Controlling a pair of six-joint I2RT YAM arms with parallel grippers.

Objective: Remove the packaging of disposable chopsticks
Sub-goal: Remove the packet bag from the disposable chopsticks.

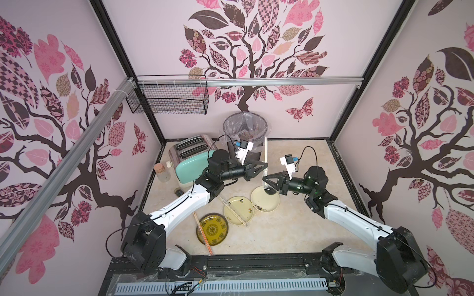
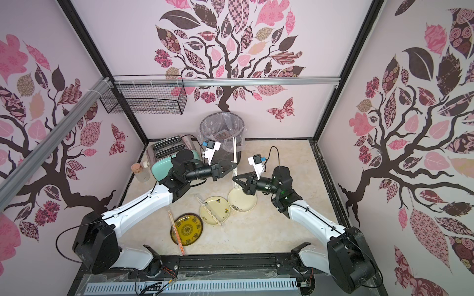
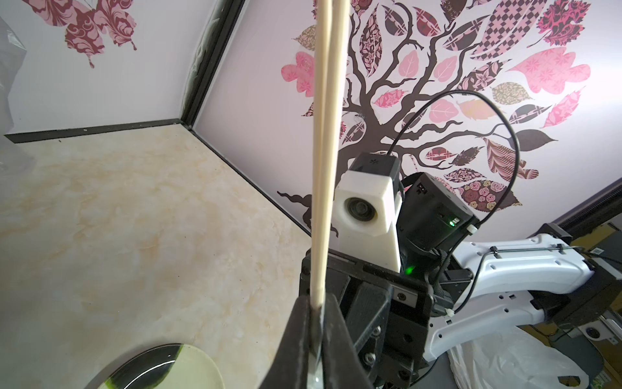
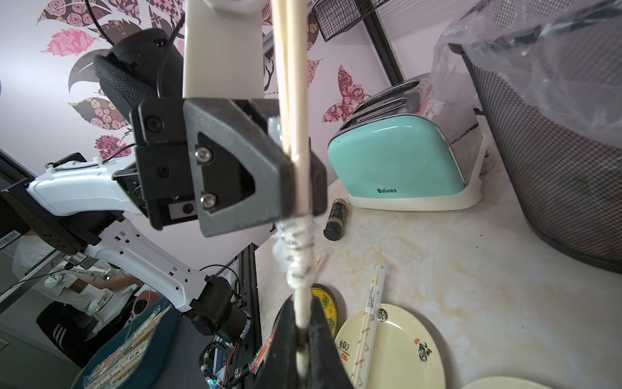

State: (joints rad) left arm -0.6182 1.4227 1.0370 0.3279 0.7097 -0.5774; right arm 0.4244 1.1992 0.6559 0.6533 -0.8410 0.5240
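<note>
Sticks: chopsticks [image 1: 266, 150] upright in air, toward the far edge of the desk [image 1: 295, 230], before the bin [image 1: 245, 123].
Sleeve: packaging [image 4: 296, 249] bunched on them, between both claws.
Upper claw: left gripper [image 1: 265, 164], jaws close about the sticks; pinch uncertain.
Lower claw: right gripper [image 1: 265, 178], clamped on the lower end.
Pull: likely down the sticks.

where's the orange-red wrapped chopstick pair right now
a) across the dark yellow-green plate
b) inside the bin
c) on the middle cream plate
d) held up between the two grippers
a: in both top views the orange-red wrapped pair lies flat across one side of the dark yellow-green plate, both ends reaching past its rim onto the table.
</note>
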